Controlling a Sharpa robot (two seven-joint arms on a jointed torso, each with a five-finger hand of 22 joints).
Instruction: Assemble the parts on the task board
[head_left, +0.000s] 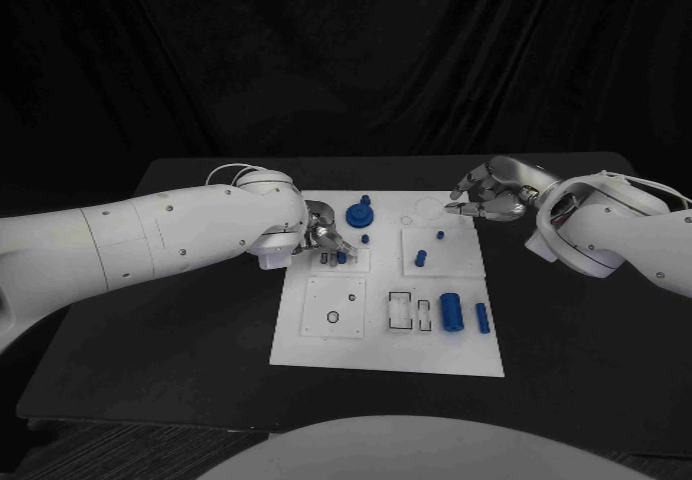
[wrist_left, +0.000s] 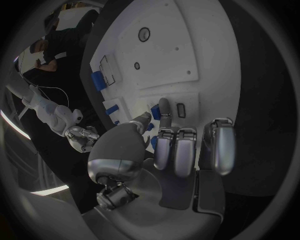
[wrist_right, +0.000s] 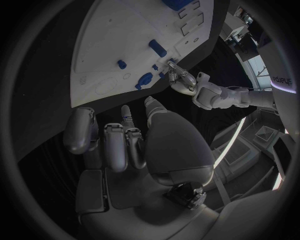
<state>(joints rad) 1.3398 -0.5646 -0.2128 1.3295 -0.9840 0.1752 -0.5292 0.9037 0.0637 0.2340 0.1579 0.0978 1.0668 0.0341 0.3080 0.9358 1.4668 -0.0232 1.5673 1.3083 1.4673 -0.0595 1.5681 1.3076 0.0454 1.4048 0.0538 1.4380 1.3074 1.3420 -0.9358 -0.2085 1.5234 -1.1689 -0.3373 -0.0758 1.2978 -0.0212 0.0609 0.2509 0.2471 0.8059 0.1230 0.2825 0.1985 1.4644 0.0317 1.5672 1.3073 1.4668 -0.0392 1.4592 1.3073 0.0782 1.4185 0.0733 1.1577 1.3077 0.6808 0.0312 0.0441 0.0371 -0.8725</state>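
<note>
The white task board lies mid-table. My left hand is low over its small slotted plate on the left, thumb and one finger pinching a small blue part against the board; its other fingers are curled. My right hand hovers above the board's far right corner with fingers curled in and nothing in them, as the right wrist view also shows of the hand. A round blue part stands beside the left hand. Blue pegs stand to its right.
A blue cylinder and a blue bar lie near the board's right edge, next to two rectangular slots. A plate with an oval hole sits at the front left. Black table surrounds the board.
</note>
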